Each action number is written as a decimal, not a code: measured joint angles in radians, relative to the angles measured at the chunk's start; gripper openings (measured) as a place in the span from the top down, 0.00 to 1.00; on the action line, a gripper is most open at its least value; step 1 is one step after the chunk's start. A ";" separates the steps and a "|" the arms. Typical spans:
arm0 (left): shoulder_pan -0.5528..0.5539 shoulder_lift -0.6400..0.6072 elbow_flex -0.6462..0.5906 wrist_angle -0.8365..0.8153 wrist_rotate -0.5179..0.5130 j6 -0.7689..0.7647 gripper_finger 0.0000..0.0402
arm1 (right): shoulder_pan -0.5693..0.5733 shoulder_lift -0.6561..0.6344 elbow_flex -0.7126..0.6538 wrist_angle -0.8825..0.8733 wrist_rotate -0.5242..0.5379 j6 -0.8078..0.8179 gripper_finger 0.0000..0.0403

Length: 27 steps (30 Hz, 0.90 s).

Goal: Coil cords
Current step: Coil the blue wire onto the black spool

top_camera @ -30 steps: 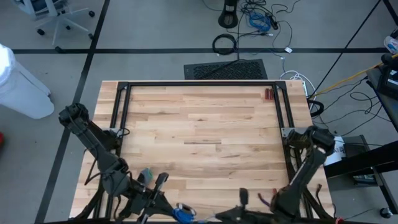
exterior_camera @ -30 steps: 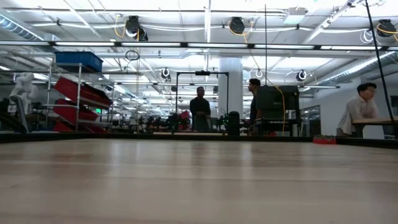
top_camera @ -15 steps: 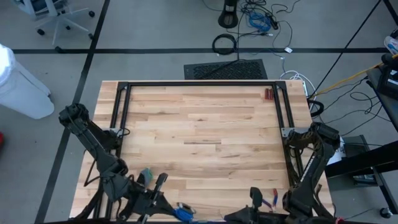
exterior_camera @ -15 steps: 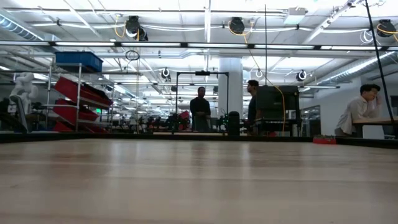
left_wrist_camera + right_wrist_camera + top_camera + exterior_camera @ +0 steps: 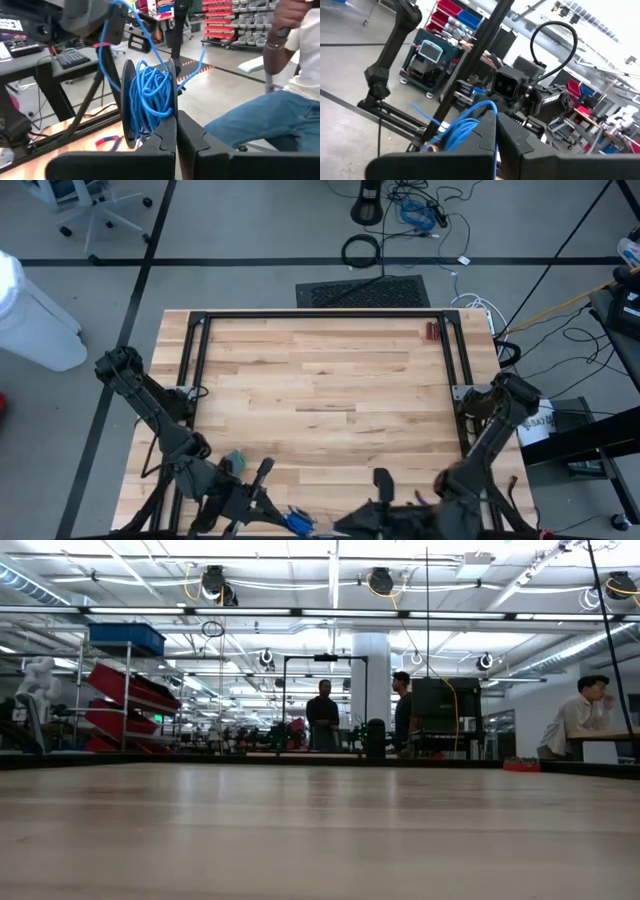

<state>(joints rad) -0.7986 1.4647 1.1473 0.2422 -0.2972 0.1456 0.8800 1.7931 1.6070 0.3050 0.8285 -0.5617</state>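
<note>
Blue cord (image 5: 149, 97) bunched in loops, pinched in both tools at bottom middle of the high view: left tool (image 5: 176, 131), right tool (image 5: 496, 131). Could slip loose and unwind if pulled apart too hard.

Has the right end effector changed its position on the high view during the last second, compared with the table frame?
Yes. The right end effector has shifted left along the near table edge, away from the black frame's right rail.

Showing one wooden table (image 5: 320, 390), two dark arms, and one blue cord (image 5: 150, 97) wound in a bundle. Showing three people (image 5: 322, 715) behind, possibly more farther off.
</note>
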 joint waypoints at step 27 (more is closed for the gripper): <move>0.015 0.001 0.000 0.014 0.062 -0.001 1.00 | -0.326 0.001 0.000 -0.060 -0.625 0.218 1.00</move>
<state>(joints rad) -0.7836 1.4659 1.1473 0.2559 -0.2349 0.1441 0.5539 1.7943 1.6070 0.2448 0.2035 -0.3435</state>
